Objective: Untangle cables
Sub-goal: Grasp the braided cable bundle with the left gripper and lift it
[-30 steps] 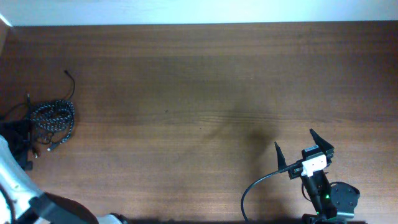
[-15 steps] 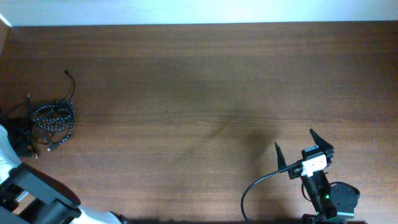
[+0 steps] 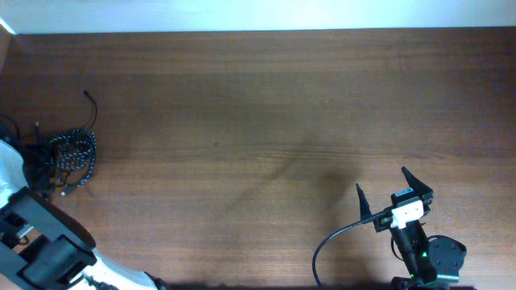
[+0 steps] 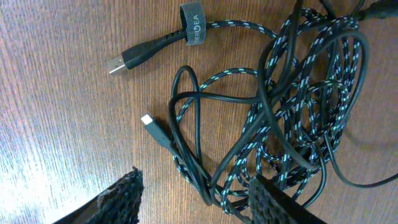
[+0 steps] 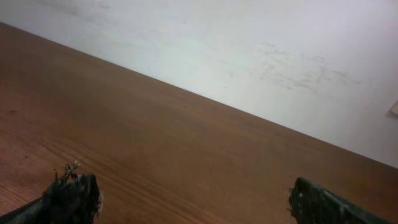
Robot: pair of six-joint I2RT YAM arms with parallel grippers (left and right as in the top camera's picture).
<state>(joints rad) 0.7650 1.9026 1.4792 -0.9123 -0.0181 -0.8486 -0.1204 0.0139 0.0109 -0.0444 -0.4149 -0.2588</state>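
The cables lie in one tangled heap (image 3: 74,151) at the table's far left. In the left wrist view the braided speckled cord (image 4: 311,106) forms several loops, and the thin plain black cord (image 4: 186,102) weaves through them. A flat metal plug (image 4: 118,63) and a small pale-tipped plug (image 4: 148,119) lie free on the wood. My left gripper (image 4: 196,199) is open and down over the heap's edge. Its right finger (image 4: 277,205) is above the loops, its left finger (image 4: 124,196) is over bare wood, and a few strands run between them. My right gripper (image 3: 380,181) stands open, holding nothing.
A thin black cord end (image 3: 89,101) trails from the heap toward the back of the table. A strap (image 4: 193,23) wraps the braided cord near its flat plug. A thick black lead (image 3: 330,242) curves from the right arm. A pale wall (image 5: 249,43) rises behind the table.
My left arm has shifted along the table's left edge, bringing the gripper over the heap, and its jaws have narrowed. The right arm has not moved.
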